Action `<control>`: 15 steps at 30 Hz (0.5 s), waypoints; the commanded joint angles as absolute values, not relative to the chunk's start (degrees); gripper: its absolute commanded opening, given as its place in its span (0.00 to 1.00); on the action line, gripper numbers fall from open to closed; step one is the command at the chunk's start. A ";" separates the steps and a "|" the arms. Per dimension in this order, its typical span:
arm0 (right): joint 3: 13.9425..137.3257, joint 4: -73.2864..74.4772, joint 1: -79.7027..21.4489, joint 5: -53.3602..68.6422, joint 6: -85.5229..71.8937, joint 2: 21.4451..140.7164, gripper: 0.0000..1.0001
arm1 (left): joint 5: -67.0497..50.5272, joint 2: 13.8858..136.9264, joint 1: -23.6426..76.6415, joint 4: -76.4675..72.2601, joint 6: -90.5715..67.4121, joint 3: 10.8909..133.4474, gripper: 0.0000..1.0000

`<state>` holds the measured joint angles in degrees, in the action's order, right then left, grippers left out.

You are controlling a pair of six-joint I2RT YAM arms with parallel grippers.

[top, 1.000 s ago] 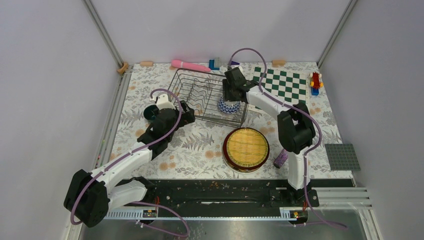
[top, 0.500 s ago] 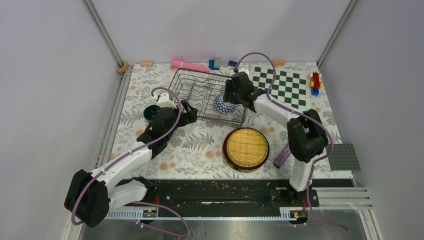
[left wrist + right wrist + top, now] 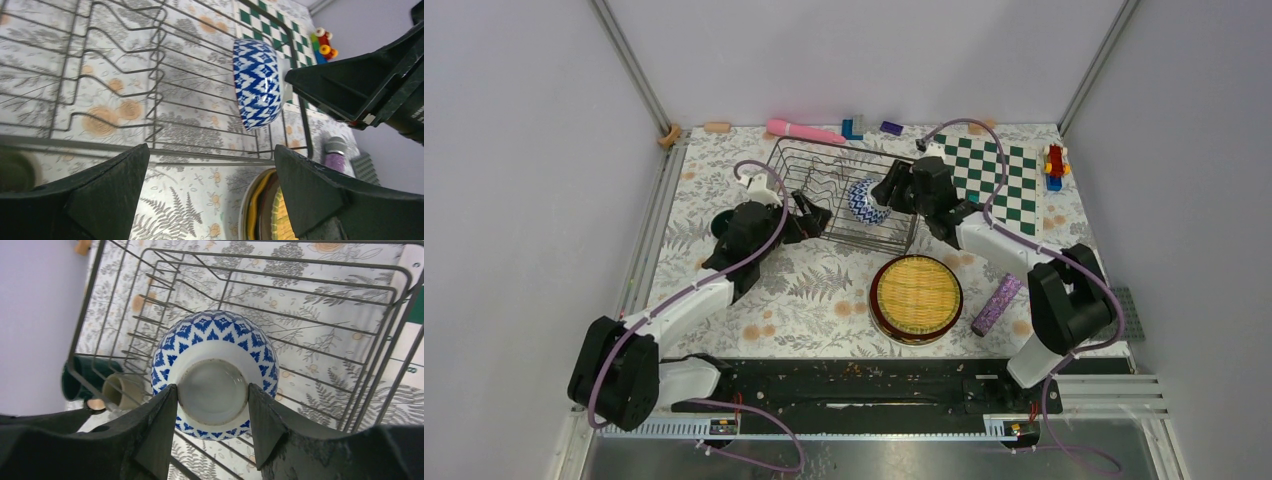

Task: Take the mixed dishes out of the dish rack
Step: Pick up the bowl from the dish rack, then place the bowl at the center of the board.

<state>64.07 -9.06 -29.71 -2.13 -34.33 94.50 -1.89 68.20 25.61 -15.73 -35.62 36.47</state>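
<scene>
The right end effector (image 3: pixel 211 391) pinches the small blue-and-white bowl (image 3: pixel 212 337) by its foot, one finger pressed on each side of the ring. The bowl is tipped on its side with its base toward the wrist. It hangs over the right part of the dish rack (image 3: pixel 804 175). In the left wrist view it looks clear of the wires below, though I cannot be sure that nothing touches.

The left end effector (image 3: pixel 211 149) is spread wide and holds nothing. It sits just outside the rack's near left corner, pointing across it toward the bowl.

Apart from the bowl, the rack shows only bare tines. A stack of plates (image 3: pixel 915 296), with the yellow woven-look one on top, sits on the surface (image 3: pixel 824 290) just in front of the rack. A dark green mug (image 3: pixel 80 382) and an olive cup (image 3: pixel 120 387) stand together just outside the rack's left side.

So the step in hand looks like carrying out the last dish, and the job seems nearly done. The next move calls for bringing the left end effector to the bowl to take it from the right one without catching a wire. The bowl then needs turning level and setting down on bare surface, away from the plate stack and the purple cylinder (image 3: pixel 995 304). The grip on the narrow foot is small, so a quick swing could let the bowl twist.
</scene>
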 commanded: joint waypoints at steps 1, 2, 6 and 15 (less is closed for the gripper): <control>61.25 -21.44 -28.86 3.10 -40.38 89.46 0.15 | -13.36 71.09 24.46 -25.60 -37.35 39.95 0.99; 60.21 -22.99 -28.69 4.12 -41.62 88.91 0.15 | -14.28 72.00 24.37 -26.67 -37.73 40.25 0.99; 56.60 -27.94 -28.39 7.14 -45.61 86.79 0.14 | -19.09 75.76 23.98 -29.32 -39.68 41.98 0.99; 49.94 -38.44 -28.39 12.41 -53.86 82.30 0.13 | -29.00 81.70 23.20 -42.91 -46.69 42.82 0.90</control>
<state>51.16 -26.48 -28.69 8.16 -47.90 86.72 -22.00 79.92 23.53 -32.01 -43.05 39.90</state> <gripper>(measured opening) 0.575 0.939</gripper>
